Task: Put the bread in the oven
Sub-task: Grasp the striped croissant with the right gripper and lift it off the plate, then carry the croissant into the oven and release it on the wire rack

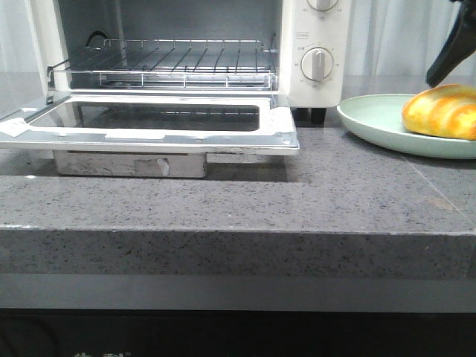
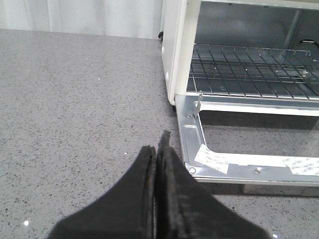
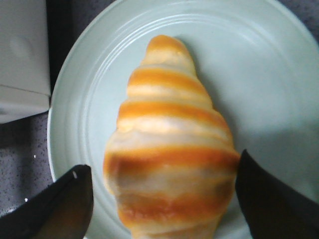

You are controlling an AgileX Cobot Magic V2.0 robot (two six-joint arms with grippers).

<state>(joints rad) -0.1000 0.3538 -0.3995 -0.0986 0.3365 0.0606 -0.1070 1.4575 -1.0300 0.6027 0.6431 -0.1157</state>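
Note:
The bread [image 3: 172,144], a glossy golden roll with orange ridges, lies on a pale green plate [image 3: 264,64]. My right gripper [image 3: 163,167] is open, with one finger on each side of the bread's wide end and small gaps to it. In the front view the bread [image 1: 440,111] is at the far right, with one black finger [image 1: 450,56] above it. The white oven [image 1: 316,44] stands open, its door [image 1: 149,126] folded down flat and its wire rack [image 1: 171,59] bare. My left gripper [image 2: 157,144] is shut and empty, well above the counter beside the door's left front corner [image 2: 192,167].
The plate [image 1: 372,117] sits just right of the oven's black feet. The open door overhangs a pale metal block on the grey speckled counter [image 1: 335,186]. White curtains hang behind. The oven's knobs [image 1: 317,64] face forward on its right panel.

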